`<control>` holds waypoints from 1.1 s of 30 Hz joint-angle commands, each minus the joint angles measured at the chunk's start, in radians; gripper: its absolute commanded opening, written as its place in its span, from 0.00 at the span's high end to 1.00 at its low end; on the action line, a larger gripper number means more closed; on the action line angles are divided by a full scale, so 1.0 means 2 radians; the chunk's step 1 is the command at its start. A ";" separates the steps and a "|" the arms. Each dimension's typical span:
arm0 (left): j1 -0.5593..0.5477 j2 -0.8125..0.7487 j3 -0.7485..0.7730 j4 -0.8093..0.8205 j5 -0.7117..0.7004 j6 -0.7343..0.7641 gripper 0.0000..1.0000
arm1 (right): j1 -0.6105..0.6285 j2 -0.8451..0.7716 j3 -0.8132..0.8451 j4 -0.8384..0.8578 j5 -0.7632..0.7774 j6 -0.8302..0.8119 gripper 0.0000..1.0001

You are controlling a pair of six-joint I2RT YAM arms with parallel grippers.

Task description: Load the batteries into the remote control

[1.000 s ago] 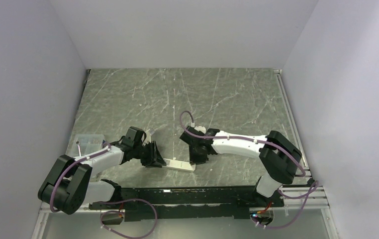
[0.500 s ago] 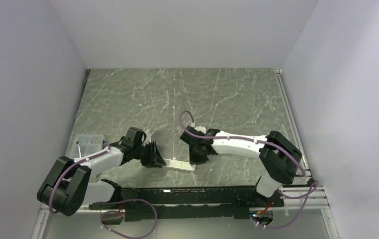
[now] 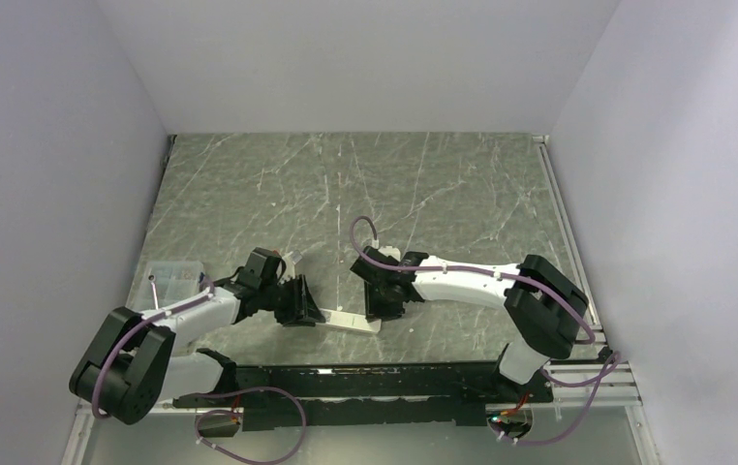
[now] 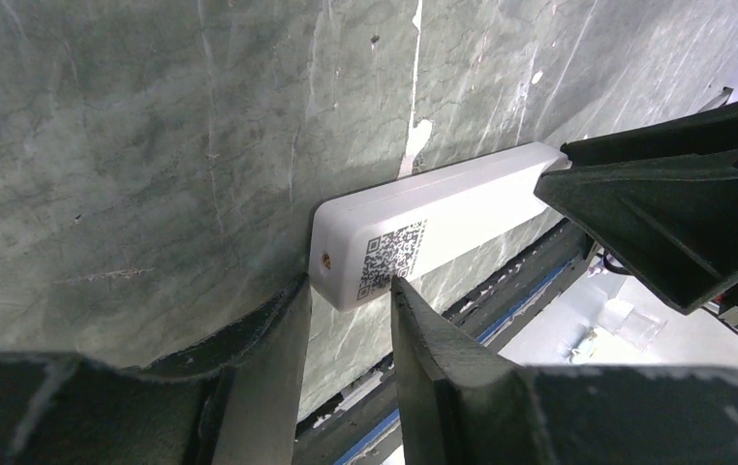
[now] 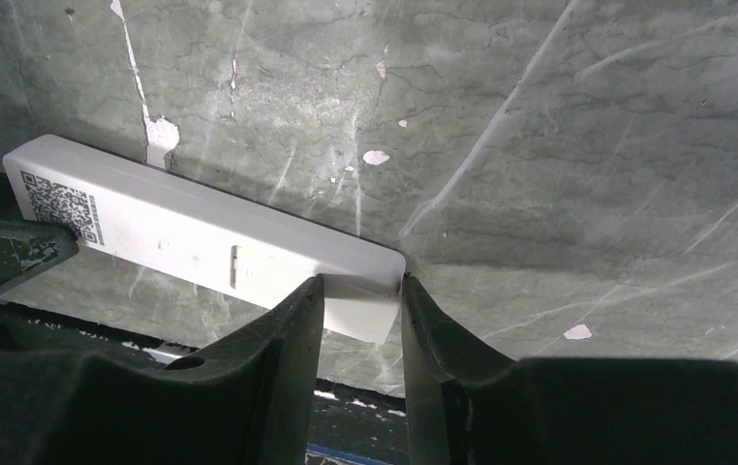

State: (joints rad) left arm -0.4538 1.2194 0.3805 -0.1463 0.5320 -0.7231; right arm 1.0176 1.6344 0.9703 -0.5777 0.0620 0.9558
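Observation:
The remote control lies flat on the dark marble table, its back with a QR code turned up. My left gripper has its two fingertips against the sides of the remote's left end; in the left wrist view the gripper is partly open at that end. My right gripper is partly open at the other end, and in the right wrist view the gripper has its fingers apart, one over the remote's back and one by its end. A thin seam crosses the remote's back. The batteries are out of view.
A clear plastic box sits at the table's left edge beside my left arm. A black rail runs along the near edge just below the remote. Grey walls close in the table on three sides.
The remote stays in the same place on the table. My left forearm has shifted slightly; the right arm looks unchanged.

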 commanded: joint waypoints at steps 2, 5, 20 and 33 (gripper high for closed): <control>-0.014 -0.015 -0.006 0.008 0.033 -0.012 0.59 | 0.026 0.041 -0.021 0.064 -0.037 0.019 0.64; -0.015 -0.019 -0.009 0.007 0.032 -0.013 0.58 | 0.027 0.040 -0.023 0.061 -0.037 0.019 0.64; -0.015 -0.030 -0.011 -0.003 0.029 -0.006 0.52 | 0.032 0.045 -0.023 0.046 -0.033 0.019 0.50; -0.015 -0.035 -0.015 -0.003 0.027 -0.008 0.50 | 0.036 0.019 -0.023 0.011 -0.001 0.035 0.37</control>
State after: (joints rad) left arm -0.4797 1.1728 0.3485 -0.1532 0.5640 -0.7280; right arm 1.0588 1.6436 0.9672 -0.5396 0.0715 0.9852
